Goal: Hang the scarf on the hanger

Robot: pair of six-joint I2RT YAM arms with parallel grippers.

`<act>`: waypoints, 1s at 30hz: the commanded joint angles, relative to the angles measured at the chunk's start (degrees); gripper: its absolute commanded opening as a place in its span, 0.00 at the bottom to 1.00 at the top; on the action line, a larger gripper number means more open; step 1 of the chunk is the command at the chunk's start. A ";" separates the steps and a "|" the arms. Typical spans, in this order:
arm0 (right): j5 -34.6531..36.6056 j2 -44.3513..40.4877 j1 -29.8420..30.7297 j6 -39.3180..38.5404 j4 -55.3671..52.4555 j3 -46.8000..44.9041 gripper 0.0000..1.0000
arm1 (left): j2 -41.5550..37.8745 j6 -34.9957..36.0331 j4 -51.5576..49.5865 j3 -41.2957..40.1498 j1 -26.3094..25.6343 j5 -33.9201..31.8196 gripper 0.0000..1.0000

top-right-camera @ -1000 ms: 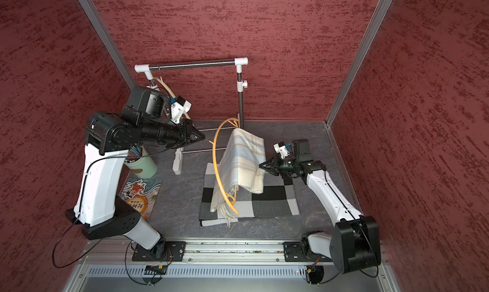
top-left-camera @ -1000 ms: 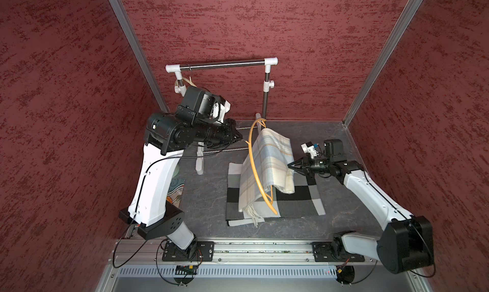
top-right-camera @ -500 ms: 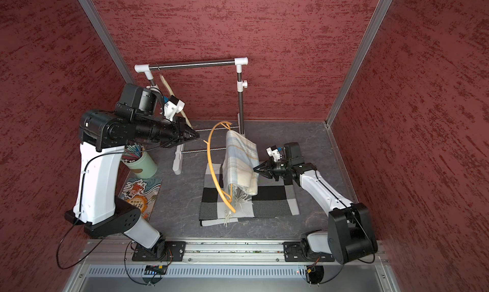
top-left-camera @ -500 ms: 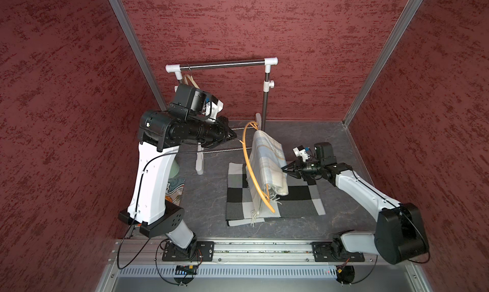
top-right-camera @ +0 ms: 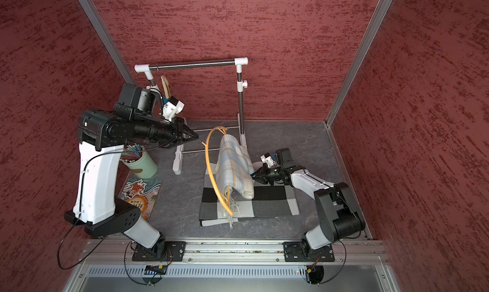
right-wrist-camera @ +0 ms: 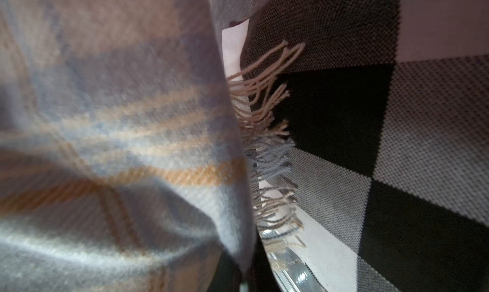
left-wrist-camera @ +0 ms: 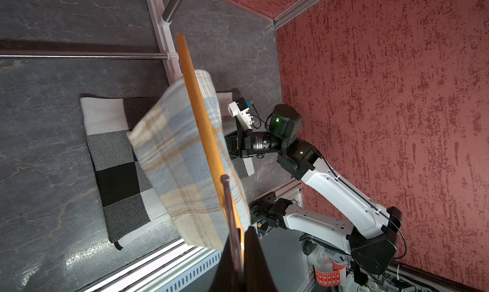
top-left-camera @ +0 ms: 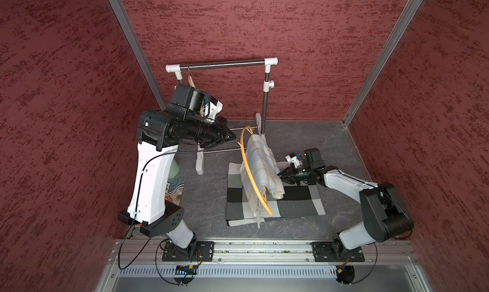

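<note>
The hanger (top-left-camera: 243, 155) (top-right-camera: 207, 158) is a curved orange-wood one, held up above the floor by its metal hook (left-wrist-camera: 230, 211). My left gripper (top-left-camera: 232, 139) (top-right-camera: 196, 137) (left-wrist-camera: 238, 264) is shut on that hook. The scarf (top-left-camera: 260, 166) (top-right-camera: 232, 166) (left-wrist-camera: 174, 155) is pale blue plaid with tan stripes and is draped over the hanger. Its fringe dangles onto the checked mat. At the scarf's right side, my right gripper (top-left-camera: 279, 174) (top-right-camera: 252, 175) is shut on a fold of the cloth. In the right wrist view the scarf (right-wrist-camera: 119, 145) fills the left half of the frame and partly hides the jaws.
A black, grey and white checked mat (top-left-camera: 299, 206) (top-right-camera: 267, 208) lies under the scarf. A clothes rack (top-left-camera: 225, 64) (top-right-camera: 195, 64) stands at the back with another wooden hanger (top-right-camera: 165, 85) on it. A green cup of pens (top-right-camera: 140, 163) and a booklet (top-right-camera: 137, 195) sit at the left.
My left arm has stayed almost still with the hanger. My right gripper has moved left and down with the scarf, which now hangs narrower and more bunched.
</note>
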 commanded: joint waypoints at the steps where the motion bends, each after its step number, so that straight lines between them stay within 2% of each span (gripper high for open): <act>1: 6.00 3.64 0.77 -0.50 0.82 -2.21 0.00 | -2.60 1.02 7.40 2.66 0.84 4.52 0.00; 8: 4.41 7.10 4.39 -3.34 0.23 0.76 0.00 | -2.55 5.29 6.23 2.02 0.70 3.78 0.00; 16: 5.65 10.28 7.30 -8.99 -3.42 1.53 0.00 | -2.38 11.56 5.48 -0.91 0.50 1.23 0.00; 23: 4.97 8.68 8.30 -7.78 2.04 -0.46 0.00 | -2.85 15.40 6.55 -3.49 -0.95 -5.01 0.00; 30: 6.16 3.87 8.31 -7.40 6.43 -4.76 0.00 | -4.31 15.90 8.09 -5.57 -1.84 -10.61 0.00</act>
